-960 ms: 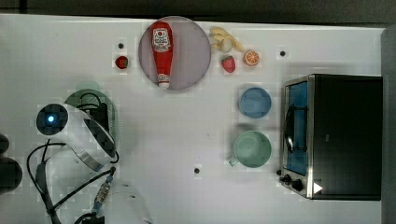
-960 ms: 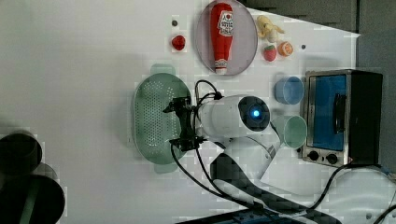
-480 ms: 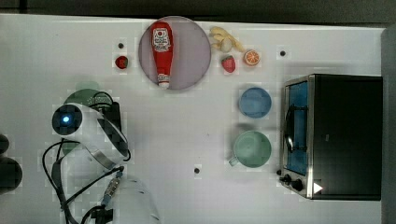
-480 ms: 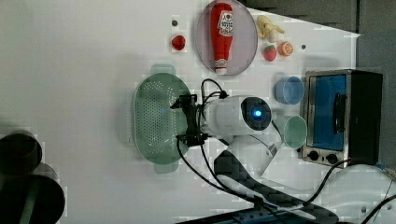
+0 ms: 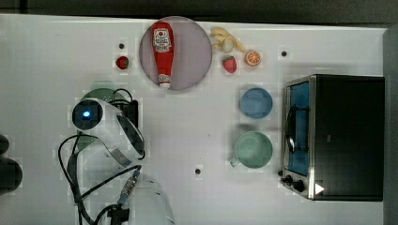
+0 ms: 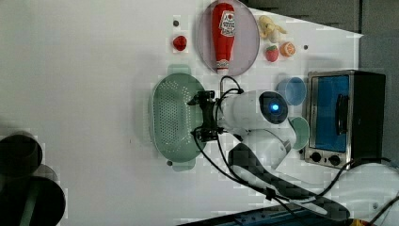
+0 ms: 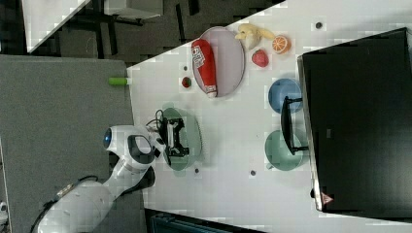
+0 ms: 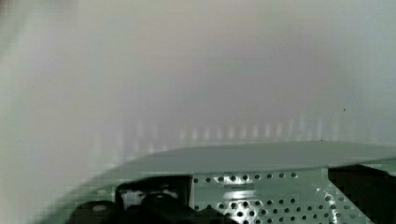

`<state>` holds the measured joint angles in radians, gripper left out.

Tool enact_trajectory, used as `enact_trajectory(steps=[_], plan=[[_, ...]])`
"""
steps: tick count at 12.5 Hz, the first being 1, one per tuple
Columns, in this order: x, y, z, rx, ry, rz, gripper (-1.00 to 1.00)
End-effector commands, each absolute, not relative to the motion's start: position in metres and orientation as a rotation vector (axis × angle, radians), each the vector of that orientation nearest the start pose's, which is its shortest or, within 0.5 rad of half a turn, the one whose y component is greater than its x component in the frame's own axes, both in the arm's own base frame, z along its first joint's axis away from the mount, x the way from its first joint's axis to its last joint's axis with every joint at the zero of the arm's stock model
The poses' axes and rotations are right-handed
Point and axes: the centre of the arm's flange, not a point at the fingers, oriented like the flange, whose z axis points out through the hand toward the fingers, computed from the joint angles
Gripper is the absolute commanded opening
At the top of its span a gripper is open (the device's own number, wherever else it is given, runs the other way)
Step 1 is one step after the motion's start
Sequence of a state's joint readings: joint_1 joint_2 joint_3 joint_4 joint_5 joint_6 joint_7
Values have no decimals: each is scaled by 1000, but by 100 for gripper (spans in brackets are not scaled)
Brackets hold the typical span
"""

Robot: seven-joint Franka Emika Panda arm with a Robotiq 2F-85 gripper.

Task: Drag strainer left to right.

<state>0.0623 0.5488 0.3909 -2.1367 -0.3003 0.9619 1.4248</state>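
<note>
My black two-fingered gripper (image 6: 196, 117) has moved right together with the pale mint-green perforated oval plastic strainer (image 6: 173, 118) compared with a moment back, jaws spread wide and holding nothing. The strainer has shifted; it sits at the top view's left, just below the small red strawberry (image 5: 122, 62). So I'd say I'm hooked on its wall, and the drag has started. The white tabletop (image 5: 197, 108) looks smooth, so it should slide easily. Towards the top view's right it's open until the green mug (image 5: 253, 149) and blue bowl (image 5: 256, 102), with the toaster oven (image 5: 335, 136) beyond them.
</note>
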Motion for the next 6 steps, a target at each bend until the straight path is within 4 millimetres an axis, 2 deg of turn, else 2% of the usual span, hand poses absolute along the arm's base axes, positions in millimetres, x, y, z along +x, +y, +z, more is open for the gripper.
enact_trajectory(steps=[1,6], plan=[[501,238,166,-2257,2301,66,100],[498,205,164,-2275,2298,63,100]])
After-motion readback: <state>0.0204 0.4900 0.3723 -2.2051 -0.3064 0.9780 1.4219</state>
